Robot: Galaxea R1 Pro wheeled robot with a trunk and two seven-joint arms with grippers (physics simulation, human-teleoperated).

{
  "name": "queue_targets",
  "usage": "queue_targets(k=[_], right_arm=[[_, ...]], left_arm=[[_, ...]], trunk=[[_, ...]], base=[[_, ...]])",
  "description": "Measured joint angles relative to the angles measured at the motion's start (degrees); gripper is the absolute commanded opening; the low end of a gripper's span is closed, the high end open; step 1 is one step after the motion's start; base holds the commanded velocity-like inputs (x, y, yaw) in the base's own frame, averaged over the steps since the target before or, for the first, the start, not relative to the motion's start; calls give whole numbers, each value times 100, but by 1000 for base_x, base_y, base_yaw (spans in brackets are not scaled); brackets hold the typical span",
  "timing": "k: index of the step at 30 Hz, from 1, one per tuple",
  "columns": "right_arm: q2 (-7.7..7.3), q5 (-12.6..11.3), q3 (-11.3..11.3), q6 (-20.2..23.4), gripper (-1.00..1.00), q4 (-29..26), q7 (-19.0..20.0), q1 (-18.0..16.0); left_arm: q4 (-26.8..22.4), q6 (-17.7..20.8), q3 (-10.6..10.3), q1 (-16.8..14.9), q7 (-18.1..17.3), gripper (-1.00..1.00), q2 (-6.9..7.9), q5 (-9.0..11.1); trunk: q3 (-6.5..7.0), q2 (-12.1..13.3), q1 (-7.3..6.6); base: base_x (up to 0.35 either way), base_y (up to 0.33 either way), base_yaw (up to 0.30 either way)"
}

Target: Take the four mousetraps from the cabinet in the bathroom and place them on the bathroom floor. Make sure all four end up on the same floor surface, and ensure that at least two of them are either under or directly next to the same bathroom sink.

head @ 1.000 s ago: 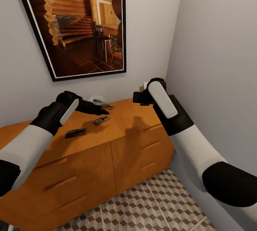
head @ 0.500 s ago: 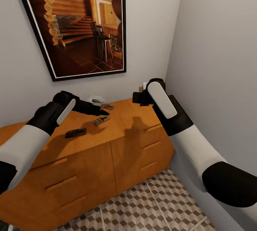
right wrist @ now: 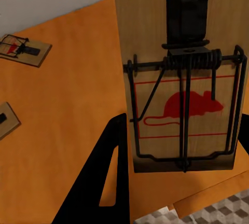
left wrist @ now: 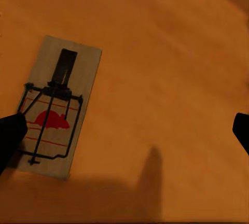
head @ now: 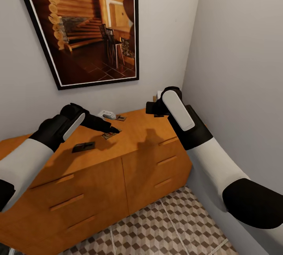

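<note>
Orange cabinet (head: 118, 160) in corner (cube-patterned floor (head: 165, 227) below).

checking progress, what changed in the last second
The left gripper moved from near the far mousetrap down over the middle mousetrap, open and not yet closed on it. The right gripper, holding its mousetrap, and the cabinet stayed put.

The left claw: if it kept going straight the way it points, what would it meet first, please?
Most likely the cabinet top: the left claw is open and points down at bare wood, with a mousetrap off-centre by one fingertip. Depth is uncertain.
</note>
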Motion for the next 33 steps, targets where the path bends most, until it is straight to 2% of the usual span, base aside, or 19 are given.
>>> queue_targets(k=[9,33], right_arm=[[0,1,2,-2,-100,1,0,0],[9,0,11,-1,-100,-7,0,0]], left_arm=[[-23,0,-29,-9,-21,100,69,-6],[-48,-9,-22,-133,-24,100,44,-2]], trunk=[[0,0,0],[0,0,0]], base=[[0,40,0],[0,3,0]])
